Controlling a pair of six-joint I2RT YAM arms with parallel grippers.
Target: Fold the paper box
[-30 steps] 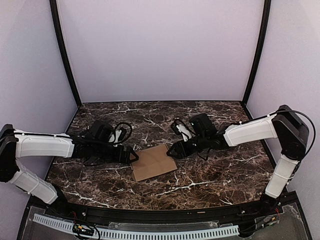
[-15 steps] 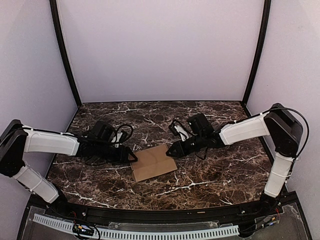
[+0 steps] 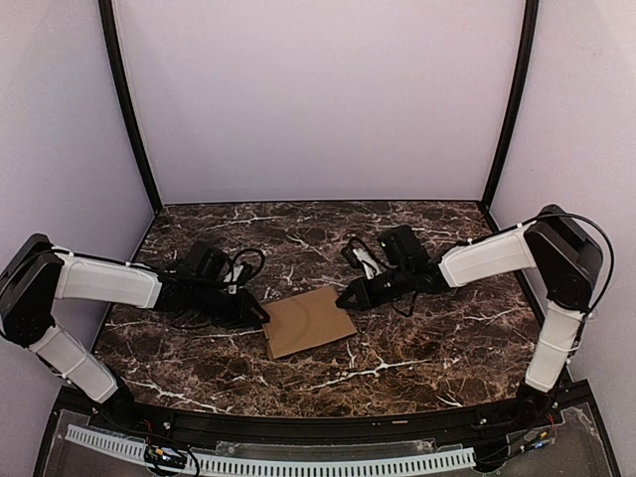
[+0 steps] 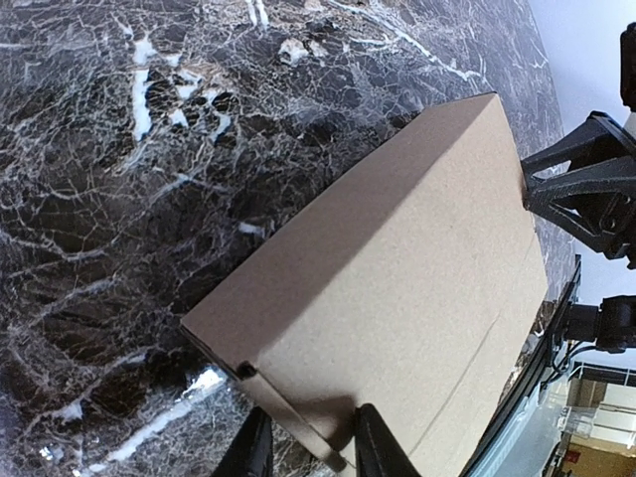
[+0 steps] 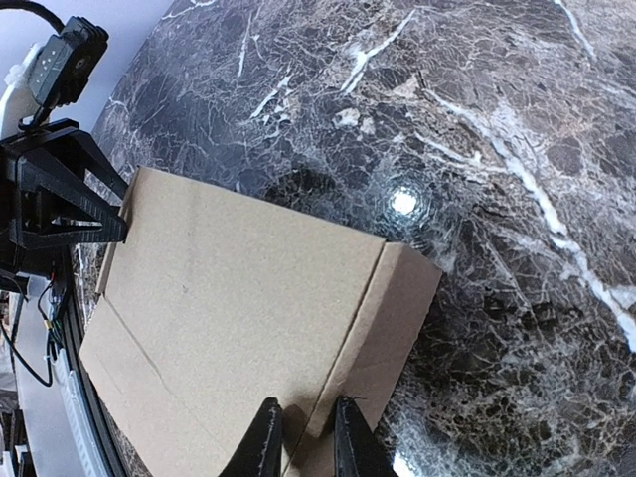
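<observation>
The paper box (image 3: 308, 321) lies flattened on the dark marble table (image 3: 437, 348), about midway between the left and right edges and a little nearer the near edge than the far one. It sits askew, so no side runs parallel to the table's edges. From above, its plain brown top face shows a faint curved line across it.

Both arms reach in low from the sides and meet the cardboard at opposite ends. The left gripper (image 3: 260, 313) is at the box's far-left corner. In the left wrist view its two black fingers stand on either side of that corner with cardboard filling the gap between them, so the claw looks nearly closed and pinching the edge. The fingertips are cut off at the bottom of the view, so how firmly it presses is hard to judge. A dark shadow lies under the cardboard there.

The right gripper (image 3: 345, 298) is on the box's right side, close to the far-right corner. Its wrist view shows the fingers drawn close together with only a narrow slot left, and the edge of the cardboard sits in that slot, just beside a crease that sets off a narrower end panel (a shade darker than the main face).

Each wrist view shows the other claw at the far end of the cardboard.
</observation>
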